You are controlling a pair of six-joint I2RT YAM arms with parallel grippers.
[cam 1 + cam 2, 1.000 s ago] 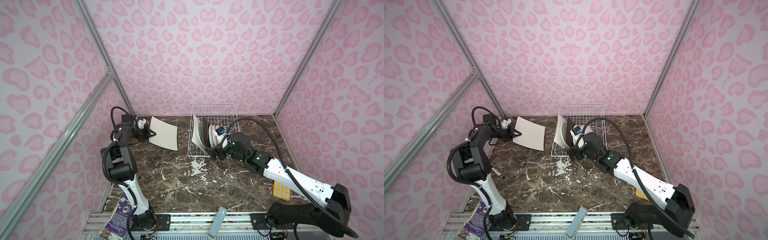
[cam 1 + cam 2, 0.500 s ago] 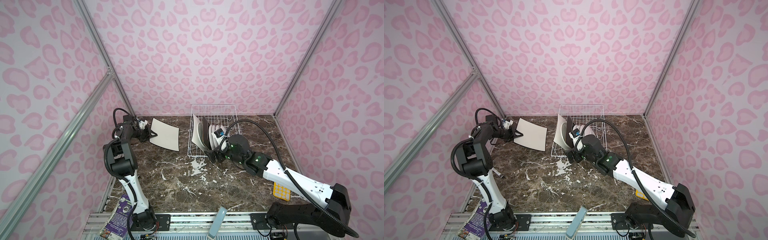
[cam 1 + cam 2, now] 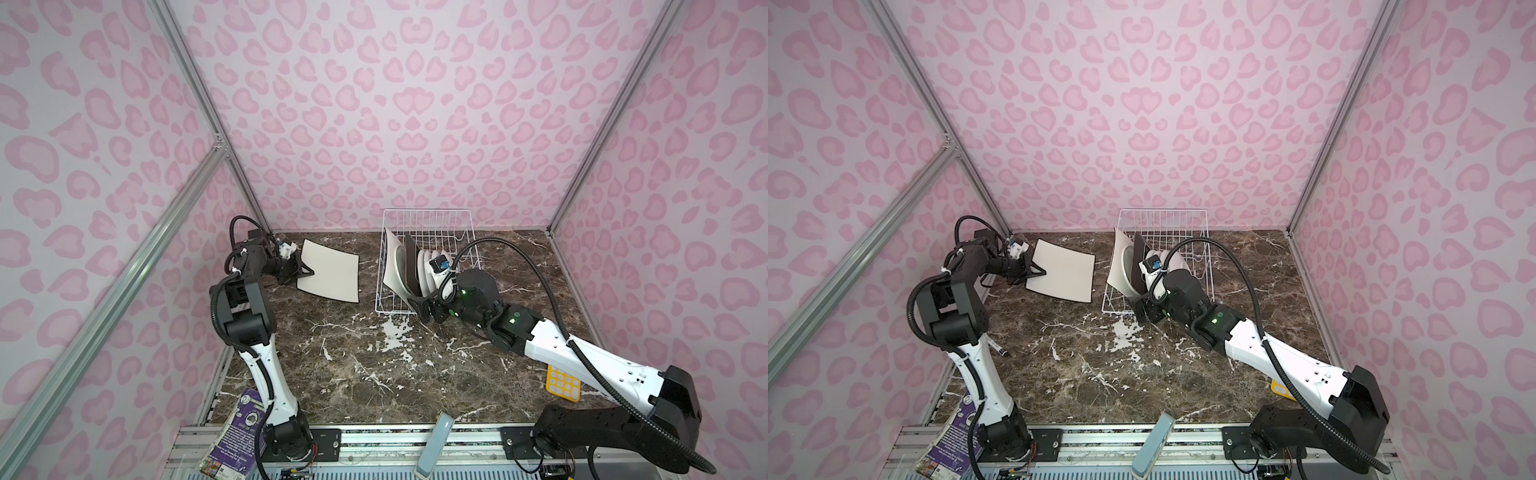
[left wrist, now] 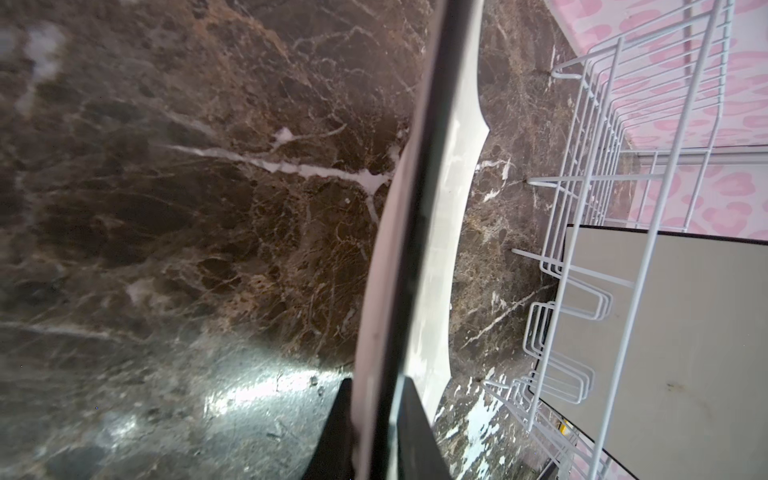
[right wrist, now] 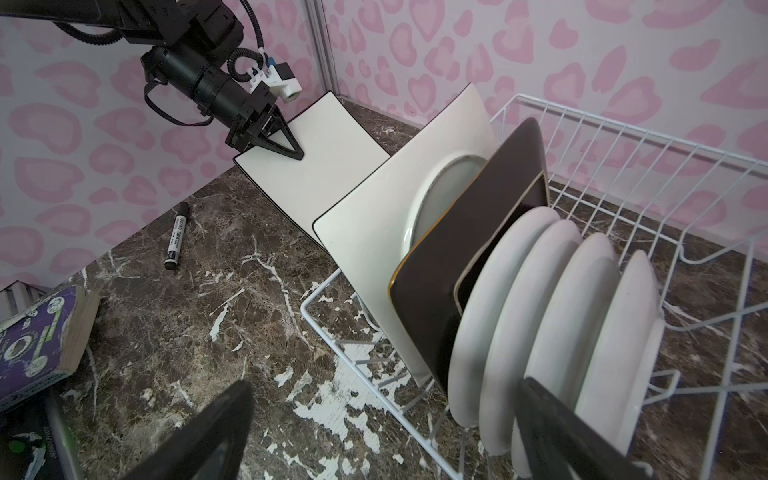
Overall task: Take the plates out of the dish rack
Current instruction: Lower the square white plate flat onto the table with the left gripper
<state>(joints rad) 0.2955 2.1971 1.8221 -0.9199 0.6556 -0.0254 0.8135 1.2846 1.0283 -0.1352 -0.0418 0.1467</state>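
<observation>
Your right tool [image 3: 427, 309] hung wide apart and empty at the near end of the dish rack [image 3: 428, 222]. One finger was by the four round white plates [image 5: 536, 316], the other over bare worktop [image 3: 353, 374]. In the rack, which reached the worktop's far edge, those plates stood on edge, with a dark brown square plate [image 5: 465, 237] and a cream square plate [image 5: 370, 237] leaning beside them. Near the far left corner your left tool [image 3: 309, 273] was clenched on the edge of a second cream square plate [image 3: 332, 270], outside the rack. You could not tell whether that plate touched the worktop.
</observation>
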